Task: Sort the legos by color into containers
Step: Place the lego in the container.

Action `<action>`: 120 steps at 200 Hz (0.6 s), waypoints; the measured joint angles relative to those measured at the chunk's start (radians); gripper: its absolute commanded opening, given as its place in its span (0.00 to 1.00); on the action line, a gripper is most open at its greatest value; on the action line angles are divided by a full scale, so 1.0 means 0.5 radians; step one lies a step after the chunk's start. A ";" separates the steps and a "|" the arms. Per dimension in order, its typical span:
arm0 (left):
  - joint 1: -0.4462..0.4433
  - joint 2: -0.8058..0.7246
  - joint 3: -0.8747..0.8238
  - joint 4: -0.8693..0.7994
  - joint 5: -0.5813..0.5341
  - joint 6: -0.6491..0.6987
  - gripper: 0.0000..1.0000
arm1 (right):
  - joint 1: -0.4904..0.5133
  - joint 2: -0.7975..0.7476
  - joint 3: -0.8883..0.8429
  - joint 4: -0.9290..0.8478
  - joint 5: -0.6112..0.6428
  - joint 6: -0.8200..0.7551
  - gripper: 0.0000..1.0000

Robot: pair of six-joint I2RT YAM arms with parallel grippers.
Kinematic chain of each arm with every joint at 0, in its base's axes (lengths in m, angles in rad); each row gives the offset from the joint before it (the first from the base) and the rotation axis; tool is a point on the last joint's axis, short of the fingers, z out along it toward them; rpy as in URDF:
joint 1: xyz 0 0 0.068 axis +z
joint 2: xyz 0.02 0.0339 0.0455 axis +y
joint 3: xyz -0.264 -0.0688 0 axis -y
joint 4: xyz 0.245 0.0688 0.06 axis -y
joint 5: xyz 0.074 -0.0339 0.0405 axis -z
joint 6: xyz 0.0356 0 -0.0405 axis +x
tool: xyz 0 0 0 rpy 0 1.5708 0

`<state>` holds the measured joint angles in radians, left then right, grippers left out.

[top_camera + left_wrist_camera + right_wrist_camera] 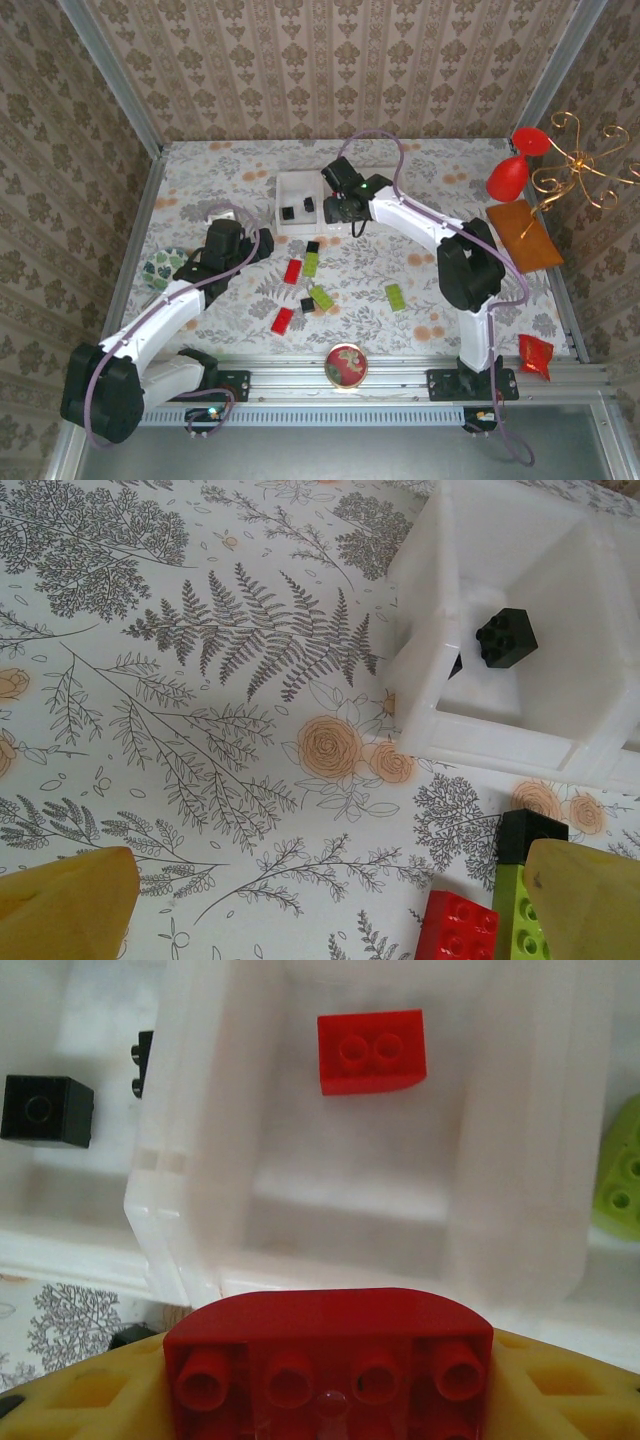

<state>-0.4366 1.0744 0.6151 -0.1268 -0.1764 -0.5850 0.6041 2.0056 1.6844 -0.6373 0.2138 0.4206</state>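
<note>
Across the floral tabletop [420,180], by size:
White three-compartment tray [285,180]: far centre. A black cube [45,1110] lies in one end compartment, a small red brick [372,1052] in the middle, a lime-green piece [622,1175] at the other end.
Right gripper [330,1400]: at the tray's near wall, clamped on a long red brick [330,1360].
Left gripper [320,920]: spread wide, holding nothing, near the tray.
Loose red brick [292,271], loose lime-green brick [395,296], loose black cube [307,304]: mid-tabletop.
</note>
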 measured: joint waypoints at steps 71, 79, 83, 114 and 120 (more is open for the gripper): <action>0.012 -0.034 -0.002 -0.005 0.006 0.001 1.00 | -0.063 0.201 0.209 -0.019 0.000 -0.050 0.49; 0.013 -0.037 -0.002 -0.006 0.007 0.001 1.00 | -0.074 0.209 0.210 -0.022 0.000 -0.050 0.51; 0.013 -0.038 -0.002 -0.007 0.008 0.000 1.00 | -0.080 0.213 0.210 -0.026 0.000 -0.050 0.52; 0.013 -0.046 -0.002 -0.008 0.011 0.001 1.00 | -0.108 0.223 0.214 -0.040 0.001 -0.050 0.57; 0.013 -0.046 -0.002 -0.008 0.011 0.001 1.00 | -0.112 0.224 0.217 -0.043 0.002 -0.050 0.58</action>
<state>-0.4301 1.0515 0.6144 -0.1310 -0.1711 -0.5846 0.5480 2.1174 1.7927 -0.6586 0.2150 0.3954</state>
